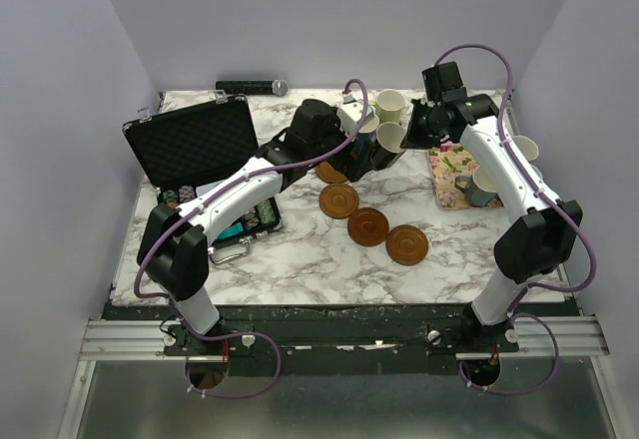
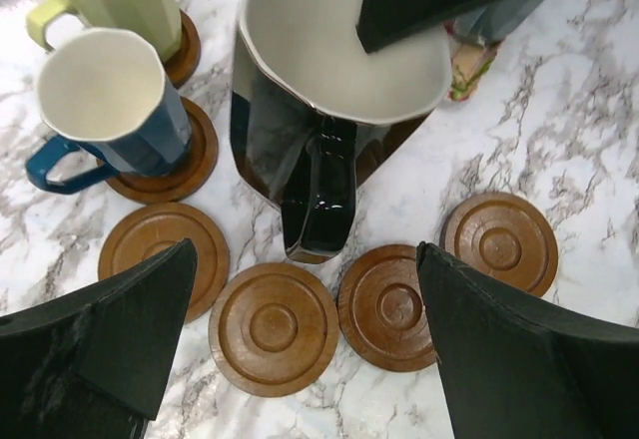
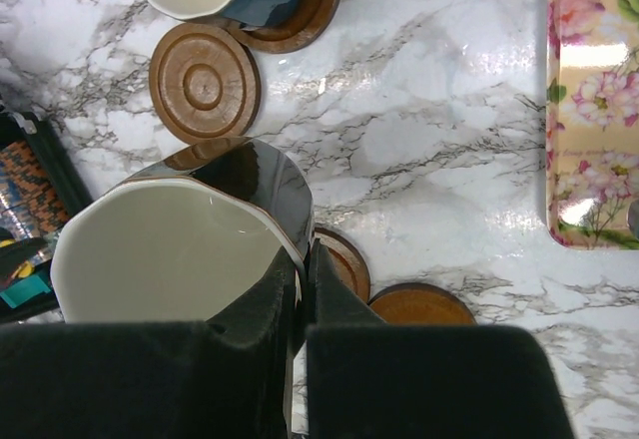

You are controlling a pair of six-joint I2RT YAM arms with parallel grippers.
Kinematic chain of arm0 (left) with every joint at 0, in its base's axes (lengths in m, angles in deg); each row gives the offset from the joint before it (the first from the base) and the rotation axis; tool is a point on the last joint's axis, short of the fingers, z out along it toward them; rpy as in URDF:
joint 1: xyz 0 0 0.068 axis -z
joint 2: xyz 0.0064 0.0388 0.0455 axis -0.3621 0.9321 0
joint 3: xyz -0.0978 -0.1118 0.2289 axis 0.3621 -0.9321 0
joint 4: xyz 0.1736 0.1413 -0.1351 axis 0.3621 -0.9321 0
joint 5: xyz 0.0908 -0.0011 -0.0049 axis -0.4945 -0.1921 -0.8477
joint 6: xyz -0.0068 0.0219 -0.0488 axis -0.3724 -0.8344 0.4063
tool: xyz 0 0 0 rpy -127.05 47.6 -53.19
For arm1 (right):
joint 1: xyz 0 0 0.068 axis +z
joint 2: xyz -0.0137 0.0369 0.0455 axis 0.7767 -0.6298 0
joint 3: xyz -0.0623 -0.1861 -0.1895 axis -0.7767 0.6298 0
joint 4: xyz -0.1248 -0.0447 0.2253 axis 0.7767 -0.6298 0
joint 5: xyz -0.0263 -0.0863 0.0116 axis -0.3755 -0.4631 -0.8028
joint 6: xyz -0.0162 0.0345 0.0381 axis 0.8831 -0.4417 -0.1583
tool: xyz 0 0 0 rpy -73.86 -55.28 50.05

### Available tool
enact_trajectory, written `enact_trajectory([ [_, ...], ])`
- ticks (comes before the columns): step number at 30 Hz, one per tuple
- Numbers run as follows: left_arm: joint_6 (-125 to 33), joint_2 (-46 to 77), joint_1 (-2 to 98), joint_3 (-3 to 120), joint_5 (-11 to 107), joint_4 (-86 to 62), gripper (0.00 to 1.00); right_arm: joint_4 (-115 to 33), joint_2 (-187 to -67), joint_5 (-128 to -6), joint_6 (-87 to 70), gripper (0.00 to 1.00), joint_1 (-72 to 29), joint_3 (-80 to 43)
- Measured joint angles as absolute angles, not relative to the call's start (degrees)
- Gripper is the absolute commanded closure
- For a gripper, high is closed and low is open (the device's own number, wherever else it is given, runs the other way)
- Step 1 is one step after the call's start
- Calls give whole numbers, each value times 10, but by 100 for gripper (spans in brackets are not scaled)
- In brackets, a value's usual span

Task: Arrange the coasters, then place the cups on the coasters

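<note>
My right gripper [image 3: 305, 279] is shut on the rim of the black cup [image 3: 180, 239], one finger inside and one outside, and holds it tilted above the marble. That black cup [image 2: 329, 90] hangs over a row of several empty coasters [image 2: 273, 327], its handle pointing down. My left gripper [image 2: 310, 349] stands open high above the table, near the black cup's handle, with nothing between its fingers. A pale yellow-green cup [image 2: 105, 0] and a dark blue cup [image 2: 110, 100] each stand on a coaster. In the top view the black cup [image 1: 392, 138] is at mid-table, beyond three bare coasters [image 1: 368, 226].
A floral tray [image 1: 444, 175] at the right carries a grey cup [image 1: 479, 188] and another cup [image 1: 524, 148]. An open black case [image 1: 195, 145] with poker chips fills the left side. A dark cylinder [image 1: 250, 87] lies at the back edge.
</note>
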State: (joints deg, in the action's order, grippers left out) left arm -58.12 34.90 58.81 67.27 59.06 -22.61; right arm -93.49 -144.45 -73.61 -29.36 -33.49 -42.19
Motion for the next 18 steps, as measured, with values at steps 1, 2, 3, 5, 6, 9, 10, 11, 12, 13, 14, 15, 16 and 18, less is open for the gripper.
enact_trajectory([
  [1,-585,354,590,673,589,-232,2,-935,-1445,-736,-294,99,-332,-425],
  [2,-589,360,593,673,588,-238,4,-936,-1445,-736,-293,99,-330,-428],
  [3,-591,363,595,673,588,-241,7,-936,-1445,-736,-293,99,-329,-431],
  [5,-595,371,600,675,585,-246,26,-937,-1445,-735,-293,99,-326,-438],
  [6,-596,374,601,677,584,-248,35,-937,-1445,-735,-291,99,-325,-440],
  [9,-596,384,608,691,580,-254,48,-937,-1445,-733,-289,99,-321,-442],
  [10,-596,387,610,695,578,-255,51,-938,-1445,-732,-288,99,-319,-442],
  [11,-596,389,612,701,575,-259,55,-938,-1445,-731,-285,99,-318,-442],
  [12,-596,392,613,705,572,-261,59,-940,-1445,-730,-283,99,-318,-442],
  [13,-596,393,615,708,569,-263,64,-942,-1445,-729,-281,99,-318,-442],
  [14,-595,394,615,708,566,-263,71,-944,-1445,-727,-278,99,-318,-442],
  [15,-595,394,616,708,563,-263,76,-946,-1445,-726,-276,99,-318,-442],
  [16,-596,394,616,708,562,-265,81,-947,-1445,-724,-275,99,-318,-442],
  [18,-603,395,619,709,561,-272,92,-943,-1445,-724,-274,99,-318,-442],
])
